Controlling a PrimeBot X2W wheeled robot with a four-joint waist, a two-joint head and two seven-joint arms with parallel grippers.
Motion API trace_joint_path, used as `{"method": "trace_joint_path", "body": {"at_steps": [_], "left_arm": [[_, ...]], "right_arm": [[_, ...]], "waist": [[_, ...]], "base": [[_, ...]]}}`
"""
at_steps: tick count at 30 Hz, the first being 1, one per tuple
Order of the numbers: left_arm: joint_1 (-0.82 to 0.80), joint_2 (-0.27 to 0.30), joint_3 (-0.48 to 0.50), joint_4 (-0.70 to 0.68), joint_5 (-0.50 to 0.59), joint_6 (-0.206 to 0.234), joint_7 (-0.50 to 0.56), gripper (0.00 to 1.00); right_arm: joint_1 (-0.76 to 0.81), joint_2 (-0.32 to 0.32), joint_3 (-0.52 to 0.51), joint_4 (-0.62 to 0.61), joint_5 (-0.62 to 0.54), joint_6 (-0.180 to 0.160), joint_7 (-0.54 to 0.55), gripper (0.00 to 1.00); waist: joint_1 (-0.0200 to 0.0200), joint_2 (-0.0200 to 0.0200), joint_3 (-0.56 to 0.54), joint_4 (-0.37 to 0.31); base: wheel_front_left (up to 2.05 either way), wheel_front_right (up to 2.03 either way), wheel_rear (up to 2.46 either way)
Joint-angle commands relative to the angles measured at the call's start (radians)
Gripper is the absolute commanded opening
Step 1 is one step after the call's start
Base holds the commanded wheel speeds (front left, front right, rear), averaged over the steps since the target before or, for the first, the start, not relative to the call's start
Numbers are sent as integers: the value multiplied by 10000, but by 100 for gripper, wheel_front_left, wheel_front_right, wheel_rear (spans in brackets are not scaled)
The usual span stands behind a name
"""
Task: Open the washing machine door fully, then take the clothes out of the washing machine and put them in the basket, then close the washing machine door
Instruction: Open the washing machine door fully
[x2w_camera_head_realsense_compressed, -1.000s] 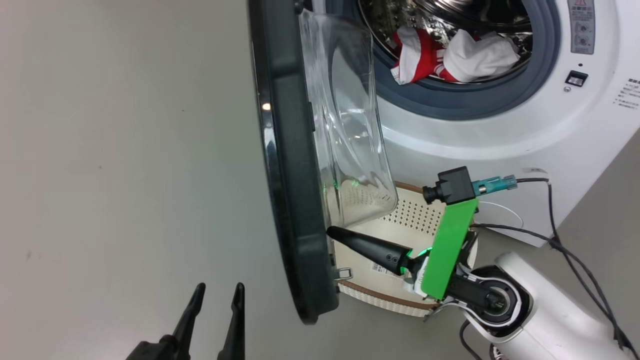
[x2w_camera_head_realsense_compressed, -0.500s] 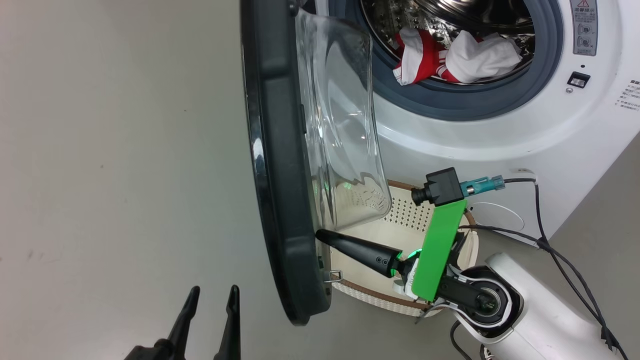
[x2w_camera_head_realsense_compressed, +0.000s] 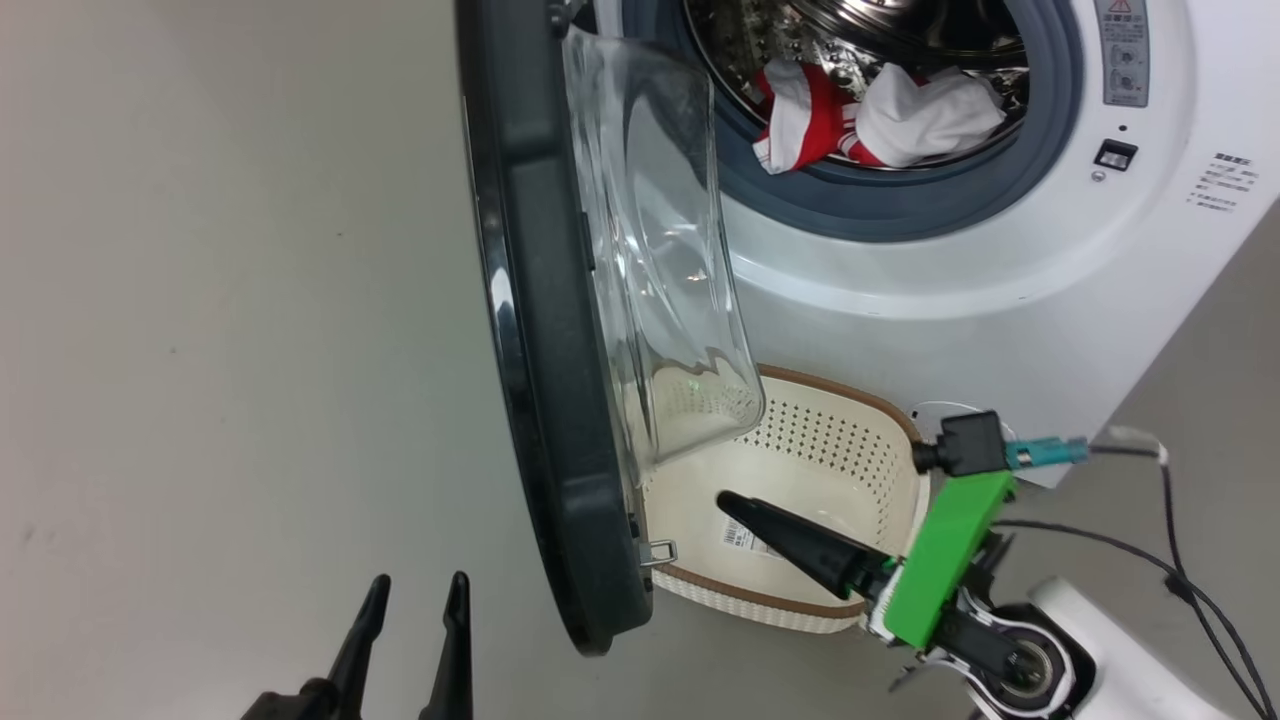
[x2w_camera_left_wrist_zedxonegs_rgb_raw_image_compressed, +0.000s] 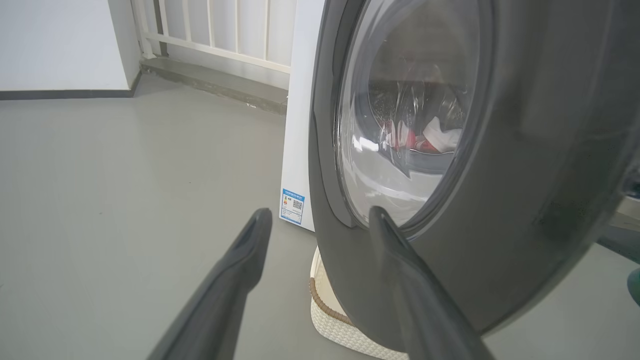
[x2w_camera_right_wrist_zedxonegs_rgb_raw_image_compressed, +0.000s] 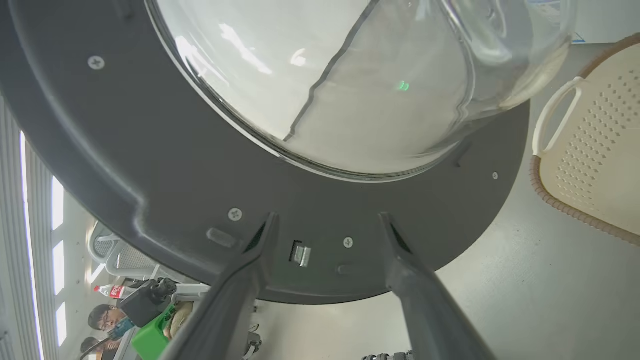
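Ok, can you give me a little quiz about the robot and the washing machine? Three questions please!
1. True or false: the clothes are already in the basket.
2. Pick one: the washing machine door is A) shut, B) swung open, C) lying on the floor.
3. Short answer: what do the left gripper and the right gripper hold?

Key
1. False. They lie inside the washing machine, and the basket has no clothes in it.
2. B.
3. Nothing. Both are open, with empty space between their fingers.
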Motion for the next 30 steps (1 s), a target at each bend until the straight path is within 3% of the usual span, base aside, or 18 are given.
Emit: {"method": "trace_joint_path", "body": {"at_steps": [1, 10, 23, 27, 30], "left_arm": [[-221, 102, 366, -180, 61, -23, -120, 100], [-232, 102, 496, -80, 89, -61, -120, 100], [-130, 102, 641, 7, 103, -54, -120, 100], [-99, 102, 688, 31, 129, -75, -120, 100], [-97, 102, 730, 33, 136, -82, -120, 100]], "right_arm": [[132, -34, -13, -197, -72, 77, -162, 100], [995, -611, -133, 501, -490, 77, -1714, 100], [1285, -1148, 530, 1717, -1860, 77, -5242, 100], [1154, -1299, 663, 1960, -2790, 77, -5681, 100], [1152, -1149, -182, 1844, -3858, 77, -5713, 100]], "waist": [[0, -1, -28, -92], [0, -1, -104, -402], [0, -1, -254, -712], [0, -1, -299, -775], [0, -1, -301, -831]], "base": [[0, 0, 0], [0, 0, 0], [0, 0, 0], [0, 0, 0], [0, 0, 0]]}}
